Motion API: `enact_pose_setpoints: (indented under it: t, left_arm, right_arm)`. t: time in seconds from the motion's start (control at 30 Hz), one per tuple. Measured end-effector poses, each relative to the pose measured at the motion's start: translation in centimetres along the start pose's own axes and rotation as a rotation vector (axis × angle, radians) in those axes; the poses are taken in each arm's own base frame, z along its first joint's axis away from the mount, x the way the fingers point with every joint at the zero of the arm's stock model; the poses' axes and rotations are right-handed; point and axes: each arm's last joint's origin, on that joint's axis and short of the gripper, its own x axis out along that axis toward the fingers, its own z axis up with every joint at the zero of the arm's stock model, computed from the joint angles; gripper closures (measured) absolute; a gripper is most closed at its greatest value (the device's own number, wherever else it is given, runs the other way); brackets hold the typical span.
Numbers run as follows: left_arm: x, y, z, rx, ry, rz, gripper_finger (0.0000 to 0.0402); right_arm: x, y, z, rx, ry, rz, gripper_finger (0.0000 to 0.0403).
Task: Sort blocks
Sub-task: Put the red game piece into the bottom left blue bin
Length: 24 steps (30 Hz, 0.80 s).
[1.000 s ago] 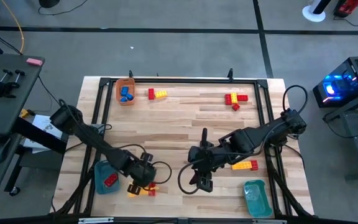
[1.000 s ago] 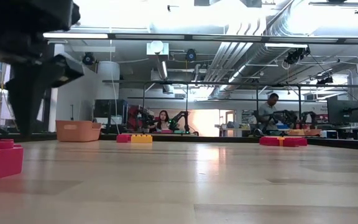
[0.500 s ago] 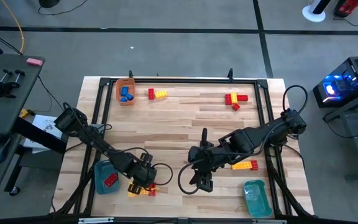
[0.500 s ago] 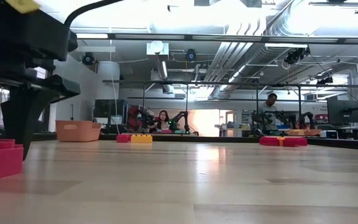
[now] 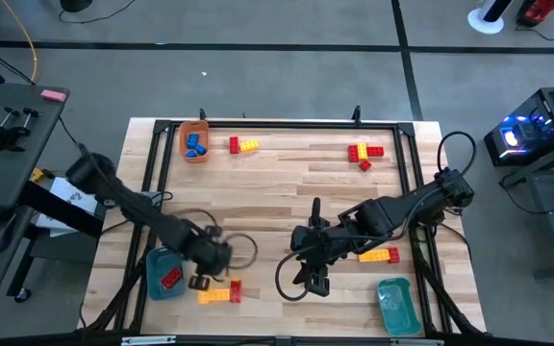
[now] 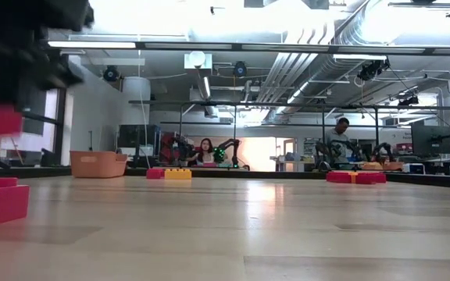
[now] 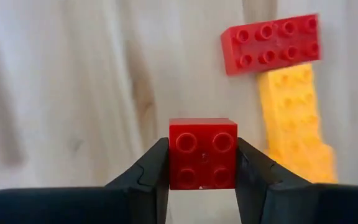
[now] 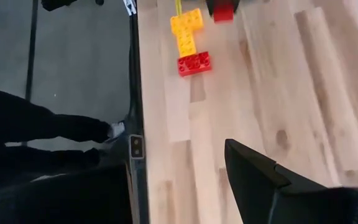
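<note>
The left gripper (image 7: 202,163) is squeezing its jaws shut on the flat sides of a small red block (image 7: 202,160) and holding it up near the front left corner of the surface (image 5: 287,192); the block looks light, hard and a bit slippery, so gripping two flat sides square on is looking like the best way to hold it. The right gripper (image 5: 313,281) is waiting over the front middle, its jaws partly open and empty. I am counting about four red and yellow bunches lying on the surface, one red block in the front left teal tray (image 5: 155,269), some blue ones in the back left orange tray (image 5: 183,140), and an empty-looking teal tray (image 5: 395,306) at the front right.
</note>
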Motion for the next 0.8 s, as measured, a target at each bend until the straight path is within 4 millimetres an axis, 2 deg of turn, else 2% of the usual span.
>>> enact_pose_setpoints:
  t: [0.17, 0.23, 0.3, 0.53, 0.67, 0.8]
  left_arm:
    - [-5.4, 0.2, -2.8, -0.354, 0.088, -0.191, 0.0281]
    - [-6.8, -0.6, -3.9, -0.468, 0.143, -0.281, 0.0271]
    - [-7.7, -1.7, -5.1, -0.506, 0.185, -0.325, 0.0269]
    - [-7.6, -5.2, -8.4, -0.529, 0.331, -0.262, 0.0273]
    - [-7.2, -6.1, -9.1, -0.541, 0.359, -0.221, 0.0244]
    - [-7.1, -6.1, -9.2, -0.545, 0.357, -0.214, 0.0205]
  right_arm:
    - [0.0, -0.2, 0.2, -0.040, -0.043, -0.058, 0.0263]
    - [0.0, -0.3, 0.3, -0.059, -0.053, -0.074, 0.0263]
    - [0.0, -0.5, 0.4, -0.064, -0.056, -0.080, 0.0263]
    - [0.0, -1.1, 0.8, -0.070, -0.062, -0.092, 0.0263]
    - [0.0, -1.0, 0.8, -0.086, -0.061, -0.091, 0.0263]
    - [0.0, -1.0, 0.8, -0.086, -0.060, -0.091, 0.0263]
